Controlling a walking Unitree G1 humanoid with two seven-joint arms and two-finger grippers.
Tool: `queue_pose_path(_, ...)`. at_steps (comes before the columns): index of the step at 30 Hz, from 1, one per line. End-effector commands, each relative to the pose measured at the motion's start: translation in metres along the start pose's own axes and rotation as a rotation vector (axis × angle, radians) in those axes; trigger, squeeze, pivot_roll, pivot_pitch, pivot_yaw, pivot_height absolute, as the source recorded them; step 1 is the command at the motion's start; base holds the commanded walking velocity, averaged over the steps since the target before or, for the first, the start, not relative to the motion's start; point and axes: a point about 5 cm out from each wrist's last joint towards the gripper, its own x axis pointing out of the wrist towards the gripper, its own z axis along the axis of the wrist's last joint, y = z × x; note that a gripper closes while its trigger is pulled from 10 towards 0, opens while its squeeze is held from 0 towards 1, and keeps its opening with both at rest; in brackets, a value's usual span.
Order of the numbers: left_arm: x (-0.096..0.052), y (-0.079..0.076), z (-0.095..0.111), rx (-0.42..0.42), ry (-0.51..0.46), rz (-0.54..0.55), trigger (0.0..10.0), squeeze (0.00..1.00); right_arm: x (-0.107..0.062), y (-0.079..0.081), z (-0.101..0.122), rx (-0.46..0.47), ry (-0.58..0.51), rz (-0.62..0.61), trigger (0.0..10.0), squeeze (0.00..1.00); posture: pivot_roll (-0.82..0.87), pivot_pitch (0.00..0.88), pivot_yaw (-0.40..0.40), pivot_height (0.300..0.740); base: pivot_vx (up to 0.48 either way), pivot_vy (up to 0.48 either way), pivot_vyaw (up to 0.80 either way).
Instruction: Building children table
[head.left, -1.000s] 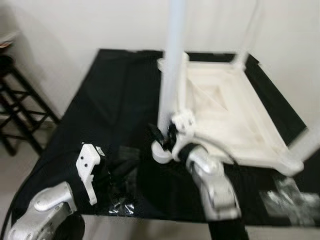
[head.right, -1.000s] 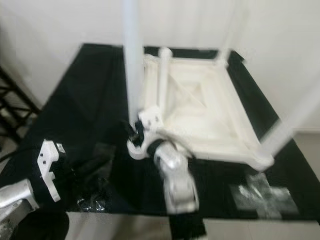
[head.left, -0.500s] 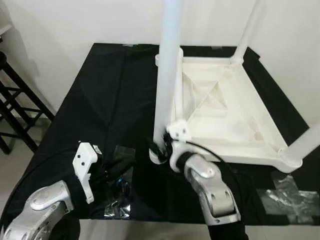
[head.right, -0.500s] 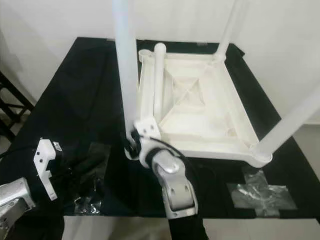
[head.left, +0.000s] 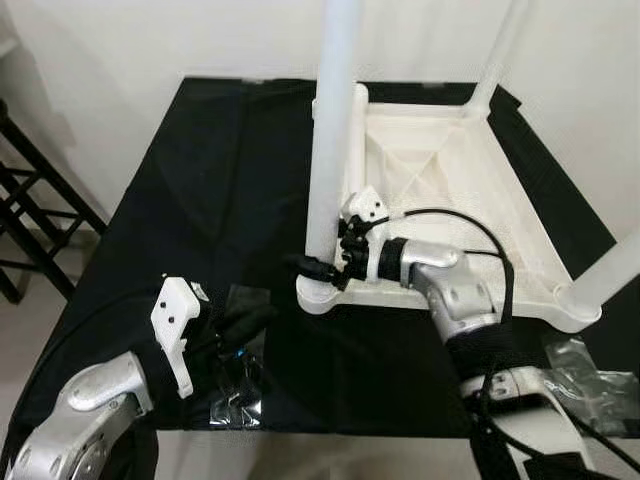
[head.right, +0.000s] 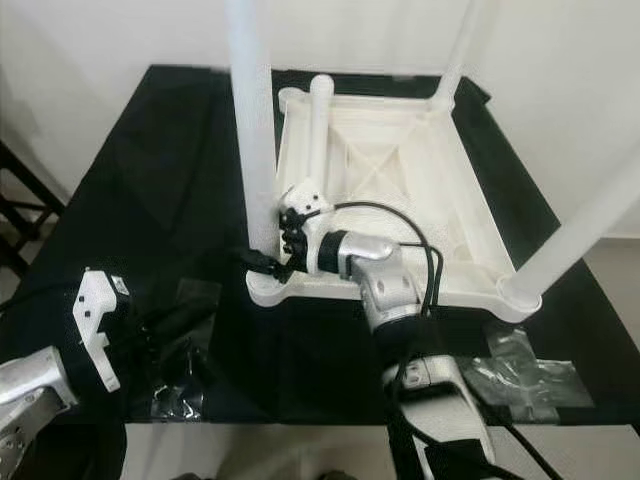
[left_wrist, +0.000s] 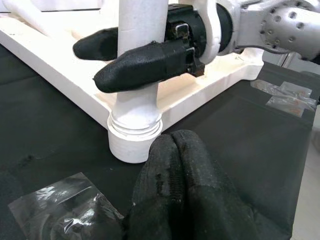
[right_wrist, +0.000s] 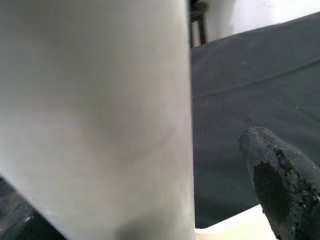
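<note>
A white plastic children's table (head.left: 450, 190) lies upside down on a black-covered tabletop (head.left: 200, 200), filling the upper right of the left eye view. Three legs stand up from its corners: one at the near left corner (head.left: 330, 140) in the centre of the frame, one at the far right corner (head.left: 500, 55) at the top right, and one at the near right corner (head.left: 610, 275) at the right edge. A fourth white leg (head.right: 318, 130) lies loose along the left rim of the underside.

The right gripper (left_wrist: 127, 57) is open around the near left leg just above its socket, one black finger on each side of the tube. Its silver arm reaches in from the lower right.

The left gripper (left_wrist: 175, 165) hovers low over the black cloth in the lower left of the frame, near the same corner socket but apart from it, its fingers pressed together and holding nothing. A crumpled clear plastic bag (head.left: 235, 395) lies just beside it. More clear plastic (head.left: 590, 385) lies at the lower right. A dark wooden stool (head.left: 30, 220) stands at the left edge.
</note>
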Motion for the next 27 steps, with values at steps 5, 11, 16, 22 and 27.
queue_pose_path(5,0.0,-0.002,-0.005,-0.013,0.012,-0.007,10.0,0.0,-0.005,-0.004,0.003,0.031,-0.007,0.149,0.0,0.0,0.09,0.109,-0.039,0.74,0.0,0.0,0.0)
queue_pose_path(11,0.0,-0.002,-0.005,-0.013,0.012,-0.005,10.0,0.0,-0.009,-0.007,-0.001,0.029,-0.012,0.167,0.0,0.0,0.09,0.107,-0.037,0.74,0.0,0.0,0.0)
queue_pose_path(16,-0.001,-0.003,-0.004,-0.017,0.011,-0.011,10.0,0.0,-0.034,-0.007,-0.011,0.018,-0.029,0.106,0.0,0.0,0.07,0.118,-0.029,0.74,0.0,0.0,0.0)
queue_pose_path(22,-0.003,-0.005,-0.002,-0.018,0.008,-0.015,10.0,0.0,-0.054,0.003,-0.026,0.033,-0.01,-0.123,0.0,0.0,0.05,0.137,-0.04,0.74,0.0,0.0,0.0)
queue_pose_path(27,-0.005,-0.004,0.0,-0.016,0.01,-0.015,10.0,0.0,-0.023,0.068,-0.055,0.223,-0.049,-0.693,0.0,0.0,0.05,0.153,-0.036,0.74,0.0,0.0,0.0)
